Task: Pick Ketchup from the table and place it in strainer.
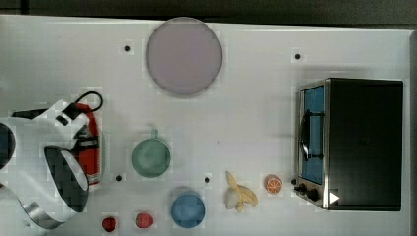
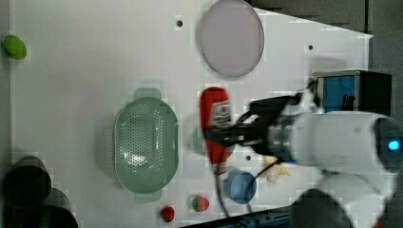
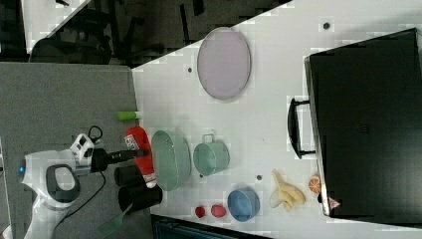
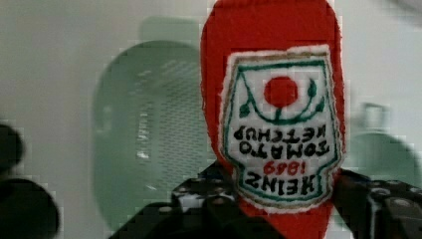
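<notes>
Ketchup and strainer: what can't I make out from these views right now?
- Strainer: in the top view the arm covers where it sits.
- Ketchup: in the top view the arm hides most of it; in the wrist view its lower end is cut off by the picture edge.
- Height of the ketchup above the table: it is lifted well clear, but cannot tell exactly how high from any view.

The ketchup (image 1: 91, 147) is seen at the arm's (image 1: 44, 167) three o'clock, partly covered by it; a mug (image 1: 151, 157) lies at the ketchup's three o'clock.
</notes>
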Robot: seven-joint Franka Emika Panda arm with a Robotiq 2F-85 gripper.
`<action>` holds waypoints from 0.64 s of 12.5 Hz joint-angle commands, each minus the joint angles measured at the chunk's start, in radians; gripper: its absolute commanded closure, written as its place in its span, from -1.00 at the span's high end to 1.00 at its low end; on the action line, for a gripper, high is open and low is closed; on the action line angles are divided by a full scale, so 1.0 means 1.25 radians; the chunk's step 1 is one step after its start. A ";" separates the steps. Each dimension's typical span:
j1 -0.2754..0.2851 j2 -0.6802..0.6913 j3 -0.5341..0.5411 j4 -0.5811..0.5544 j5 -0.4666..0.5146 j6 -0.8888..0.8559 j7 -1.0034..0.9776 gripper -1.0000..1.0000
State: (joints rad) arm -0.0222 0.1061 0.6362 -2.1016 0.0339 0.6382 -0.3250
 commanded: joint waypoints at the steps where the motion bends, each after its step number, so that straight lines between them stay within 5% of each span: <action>1: -0.004 0.040 0.021 0.012 0.005 0.064 0.135 0.18; 8: 0.062 0.221 0.038 0.009 -0.002 0.252 0.265 0.18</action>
State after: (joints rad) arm 0.0249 0.3972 0.6865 -2.0996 0.0316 0.9316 -0.0604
